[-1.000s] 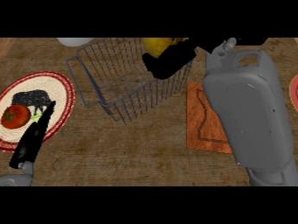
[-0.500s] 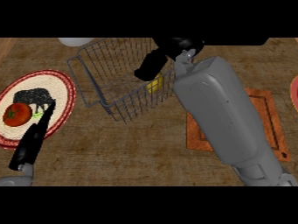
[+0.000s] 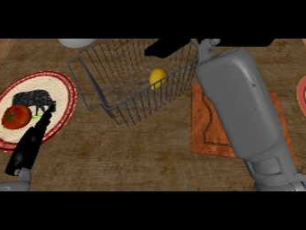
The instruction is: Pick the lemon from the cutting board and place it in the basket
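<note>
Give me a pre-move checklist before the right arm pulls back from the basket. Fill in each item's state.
1. Lemon inside the wire basket: ok, it shows through the mesh, within the walls.
2. Lemon free of the right hand: ok, the hand sits above the basket's far rim, apart from the fruit.
3. Right hand's fingers open or curled: cannot tell, only a dark shape at the view's top shows.
4. Cutting board free of the lemon: ok on the part that shows; the right forearm covers much of it.
5. Left hand out of the way: ok, it lies over the plate with the tomato, left of the basket.
</note>
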